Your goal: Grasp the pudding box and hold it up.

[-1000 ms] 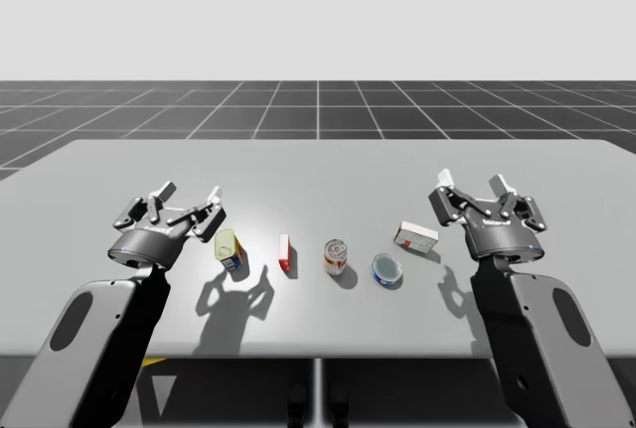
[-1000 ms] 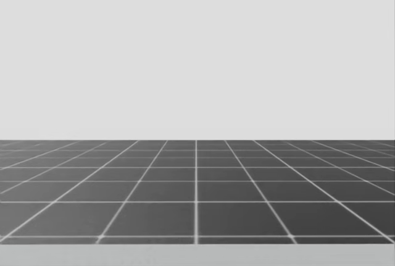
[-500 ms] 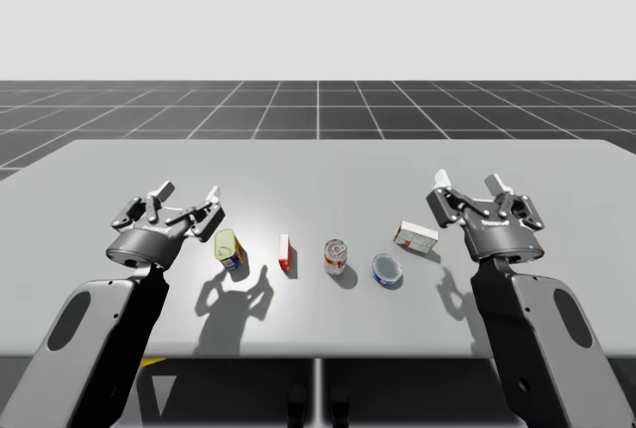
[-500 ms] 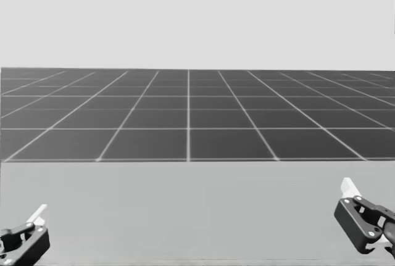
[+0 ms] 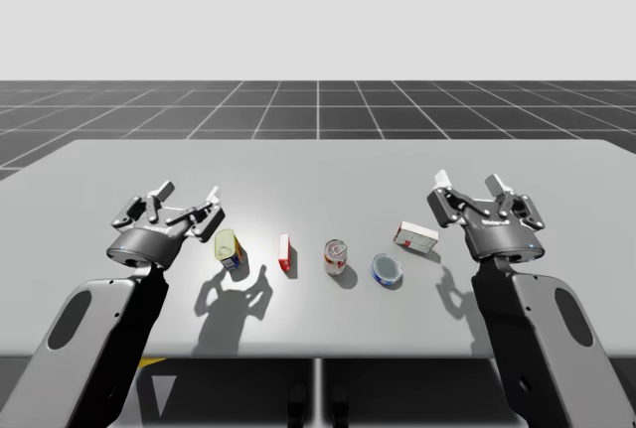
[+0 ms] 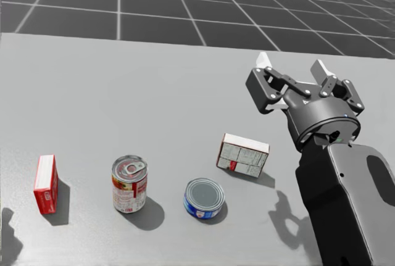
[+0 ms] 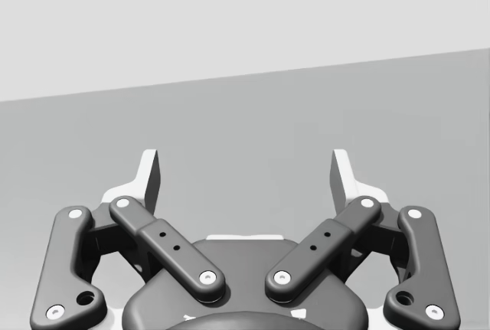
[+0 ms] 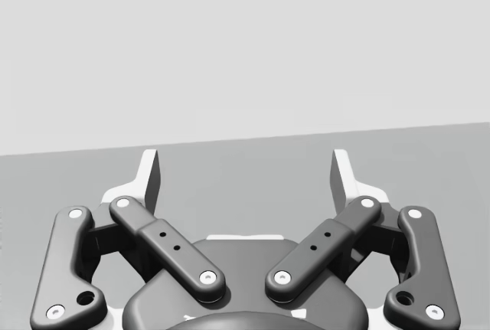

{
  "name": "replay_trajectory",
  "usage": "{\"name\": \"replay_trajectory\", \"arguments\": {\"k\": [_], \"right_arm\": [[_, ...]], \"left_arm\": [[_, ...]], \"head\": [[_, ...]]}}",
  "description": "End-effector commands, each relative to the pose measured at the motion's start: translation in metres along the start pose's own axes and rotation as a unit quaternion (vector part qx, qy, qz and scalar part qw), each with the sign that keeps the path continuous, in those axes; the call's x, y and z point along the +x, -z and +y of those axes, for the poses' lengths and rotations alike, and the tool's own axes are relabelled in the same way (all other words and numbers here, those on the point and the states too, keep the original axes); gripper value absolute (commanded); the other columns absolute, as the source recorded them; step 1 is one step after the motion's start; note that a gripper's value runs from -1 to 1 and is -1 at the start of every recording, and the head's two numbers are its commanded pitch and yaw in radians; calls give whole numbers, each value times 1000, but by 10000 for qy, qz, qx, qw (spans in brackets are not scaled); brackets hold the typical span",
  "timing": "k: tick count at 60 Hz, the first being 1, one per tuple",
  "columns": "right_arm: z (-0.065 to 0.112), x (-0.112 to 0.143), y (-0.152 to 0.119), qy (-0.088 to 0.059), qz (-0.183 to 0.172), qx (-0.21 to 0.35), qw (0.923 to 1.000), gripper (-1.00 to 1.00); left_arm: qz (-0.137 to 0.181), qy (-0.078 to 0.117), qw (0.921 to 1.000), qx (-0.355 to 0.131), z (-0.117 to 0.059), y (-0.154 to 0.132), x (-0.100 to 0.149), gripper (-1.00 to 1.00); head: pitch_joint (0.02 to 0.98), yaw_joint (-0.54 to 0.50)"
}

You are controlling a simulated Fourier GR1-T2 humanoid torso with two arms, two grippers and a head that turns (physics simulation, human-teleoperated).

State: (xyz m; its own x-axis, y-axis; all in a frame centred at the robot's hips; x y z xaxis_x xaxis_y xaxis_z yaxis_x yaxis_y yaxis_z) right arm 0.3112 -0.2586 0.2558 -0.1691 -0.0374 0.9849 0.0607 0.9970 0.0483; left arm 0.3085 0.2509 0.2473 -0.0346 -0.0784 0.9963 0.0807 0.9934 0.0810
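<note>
High view: red-and-white can stands upright mid-table and is used as the landmark. Pudding box, white with a red patch, stands on its long edge to the right of the can and slightly further back, past the flat blue can, which sits just right of the landmark and a bit nearer me. Red box stands on edge just left of the can. Yellow can is further left again, tipped over as far as I can tell.

Right gripper hovers right of the can, beyond the pudding box and off its far right corner, not touching it. Its fingers are spread wide with nothing between them. Left gripper is well left of the can, near the yellow can, fingers also spread and holding nothing.

Head view gives the same row: red box, landmark can, blue can, then the pudding box nearest the right gripper. Both wrist views show parted fingers over bare table.
</note>
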Motion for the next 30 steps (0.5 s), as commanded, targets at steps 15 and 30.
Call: {"name": "replay_trajectory", "arguments": {"k": [15,30], "right_arm": [[4,1,-1,242,321,216,9990,-1000],[0,18,-23,192,287,787,9963,-1000]], "left_arm": [[-9,36,10000,-59,-3,1,-1,-1000],[-8,35,10000,-57,-4,1,0,-1000]], "head": [[768,-400],[761,-394]]}}
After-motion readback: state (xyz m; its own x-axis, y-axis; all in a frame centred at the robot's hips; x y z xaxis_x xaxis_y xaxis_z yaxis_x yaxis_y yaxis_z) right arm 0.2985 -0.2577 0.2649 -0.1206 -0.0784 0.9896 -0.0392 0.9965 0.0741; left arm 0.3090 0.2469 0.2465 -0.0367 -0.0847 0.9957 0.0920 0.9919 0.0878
